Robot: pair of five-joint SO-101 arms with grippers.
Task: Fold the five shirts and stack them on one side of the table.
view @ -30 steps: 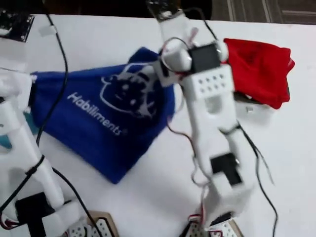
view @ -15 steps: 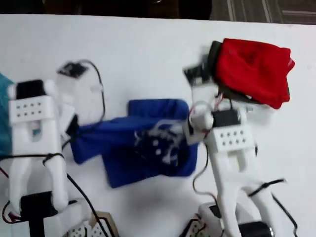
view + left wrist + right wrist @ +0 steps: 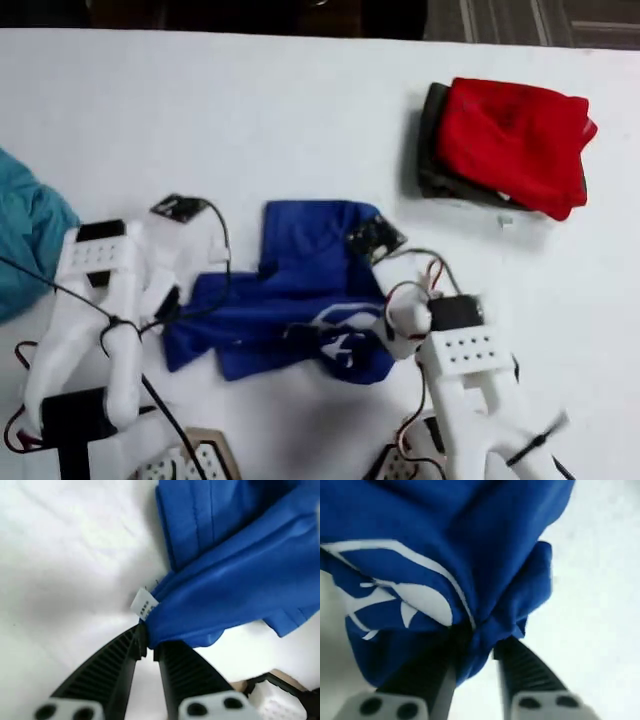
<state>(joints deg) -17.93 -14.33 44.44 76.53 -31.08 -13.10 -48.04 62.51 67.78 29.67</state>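
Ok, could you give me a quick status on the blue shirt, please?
Left gripper shut on blue shirt. Right gripper shut on it too. Red shirt and teal cloth lie apart.

Surface: white table point(image 3: 250, 110) | centre, toward the front: blue shirt point(image 3: 300, 290), laid bunched, white print partly shown | left edge: teal shirt point(image 3: 25, 250), left crumpled | far right: dark folded garment point(image 3: 432, 150), topped by a folded red shirt point(image 3: 510, 140)

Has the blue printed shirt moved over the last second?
Yes. The blue printed shirt came nearer and bunched up: its far edge, once level with the folded red shirt, now reaches only that shirt's near edge.
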